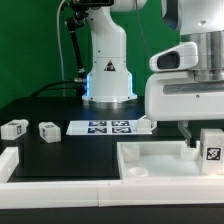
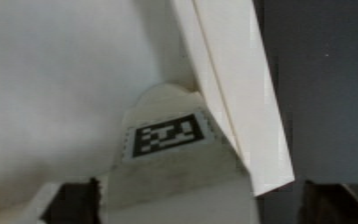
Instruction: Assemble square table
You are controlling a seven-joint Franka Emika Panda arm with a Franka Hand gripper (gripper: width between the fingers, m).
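Note:
The white square tabletop (image 1: 160,160) with its raised rim lies at the exterior view's lower right. A stubby white leg (image 1: 211,148) with a tag stands upright on it near the right edge. My gripper (image 1: 202,136) hangs over that leg with one dark finger (image 1: 189,133) beside it. In the wrist view the tagged leg (image 2: 171,140) lies between my fingertips (image 2: 78,203), next to the tabletop's rim (image 2: 229,90). My gripper (image 2: 197,206) is open, with a gap on each side of the leg. Two loose legs (image 1: 13,127) (image 1: 47,130) lie at the left, and a third (image 1: 145,123) lies near the marker board.
The marker board (image 1: 105,127) lies flat in the middle of the black table. The robot base (image 1: 108,70) stands behind it. White border rails (image 1: 60,187) run along the front and the left edge.

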